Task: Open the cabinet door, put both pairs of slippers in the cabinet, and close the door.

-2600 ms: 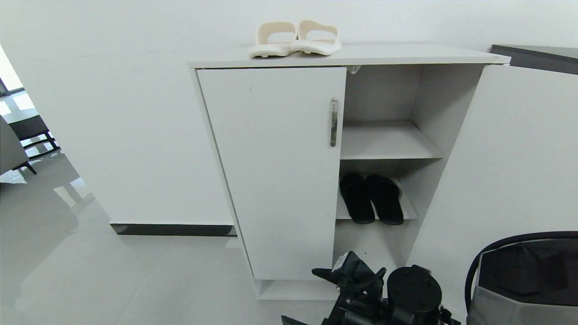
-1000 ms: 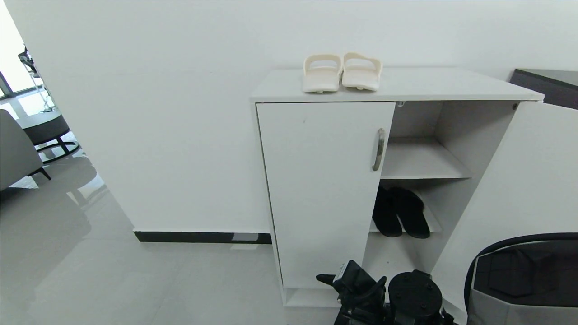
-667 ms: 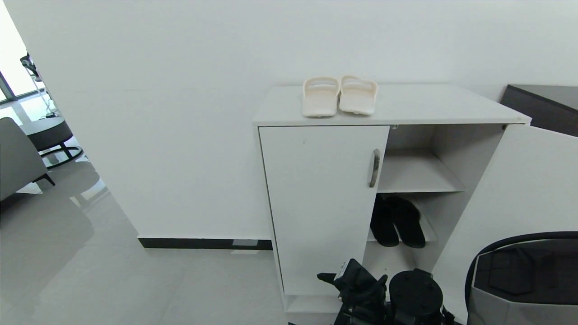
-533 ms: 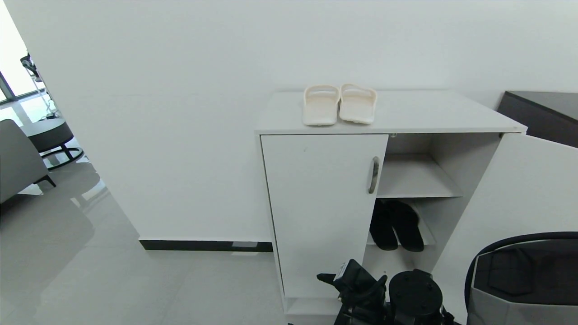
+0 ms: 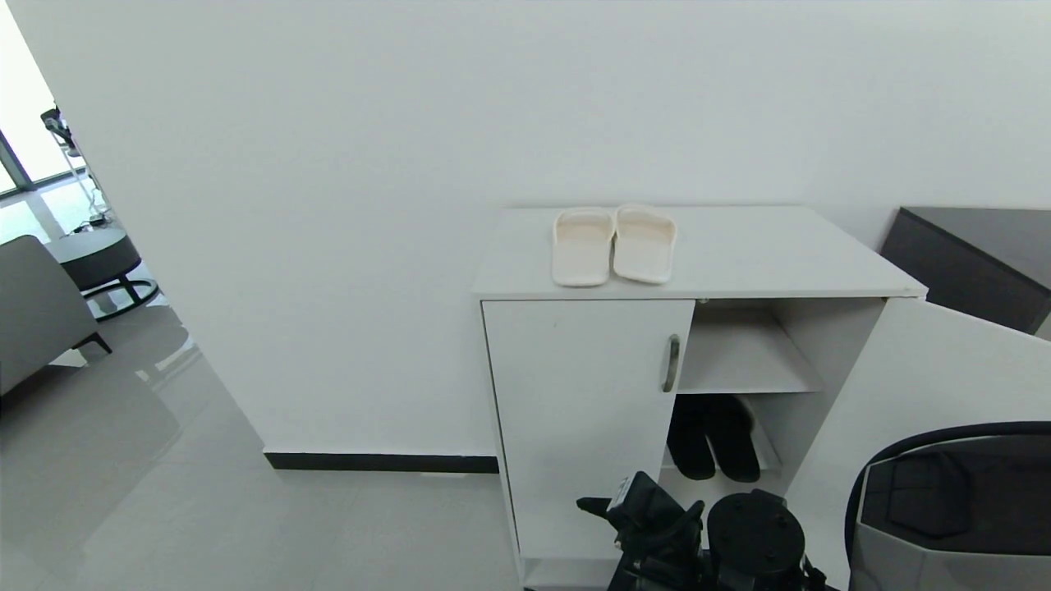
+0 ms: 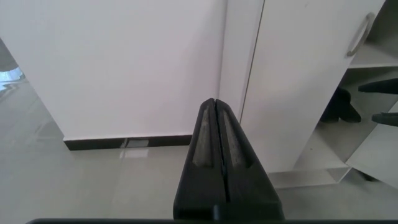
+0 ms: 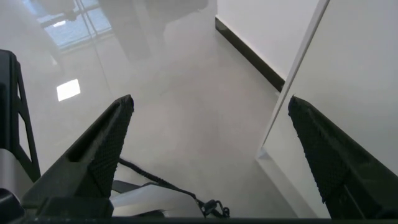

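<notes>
Against white wall (image 5: 328, 164), on glossy grey floor (image 5: 164, 509): one cabinet (image 5: 780, 254), two doors, with left door (image 5: 583, 427) shut and right door (image 5: 920, 369) standing open. On cabinet top: one cream pair (image 5: 614, 245), two slippers side by side. Inside, on lower shelf (image 5: 768, 458) of two: one black pair (image 5: 713, 439), beside shut door's edge. At room's left edge: one grey chair (image 5: 33, 312), one round table (image 5: 98, 254). Pincer state: left pincer (image 6: 216, 143) closed, gripping nothing; right pincer (image 7: 211, 149) spread wide.

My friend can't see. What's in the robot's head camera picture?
A white cabinet stands against a white wall with its right-hand door open. A pair of cream slippers sits on top, and a pair of black slippers lies on a shelf inside.
</notes>
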